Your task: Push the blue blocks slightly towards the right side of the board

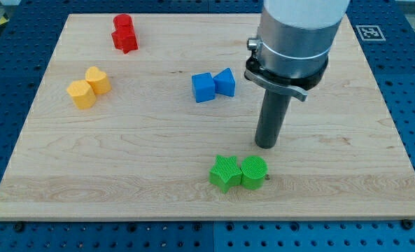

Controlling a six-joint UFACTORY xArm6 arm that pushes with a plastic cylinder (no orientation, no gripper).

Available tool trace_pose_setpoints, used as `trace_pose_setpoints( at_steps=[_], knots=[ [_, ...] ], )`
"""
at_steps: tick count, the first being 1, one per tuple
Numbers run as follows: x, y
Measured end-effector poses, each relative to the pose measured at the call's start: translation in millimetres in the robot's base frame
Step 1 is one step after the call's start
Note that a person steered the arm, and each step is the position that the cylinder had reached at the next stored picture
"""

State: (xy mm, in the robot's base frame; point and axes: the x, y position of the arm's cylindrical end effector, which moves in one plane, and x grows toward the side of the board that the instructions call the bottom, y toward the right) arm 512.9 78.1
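Two blue blocks sit touching near the board's middle: a blue cube (203, 87) on the left and a blue wedge-like block (225, 82) on its right. My tip (266, 145) rests on the board to the lower right of the blue pair, clearly apart from them, and just above the green blocks. The rod hangs from a grey cylinder at the view's top right.
Two red blocks (124, 33) stand at the top left. Two yellow blocks (89, 87) lie at the left. A green star-like block (225, 173) and a green cylinder (254, 171) sit touching near the bottom edge. The wooden board (123, 161) lies on a blue perforated table.
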Motion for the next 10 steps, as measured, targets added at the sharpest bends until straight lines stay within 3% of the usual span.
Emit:
trace_pose_setpoints(
  at_steps=[4, 6, 10],
  knots=[
    [-23.1, -74.4],
    [-73.1, -134.1],
    [-102.2, -144.5]
  ],
)
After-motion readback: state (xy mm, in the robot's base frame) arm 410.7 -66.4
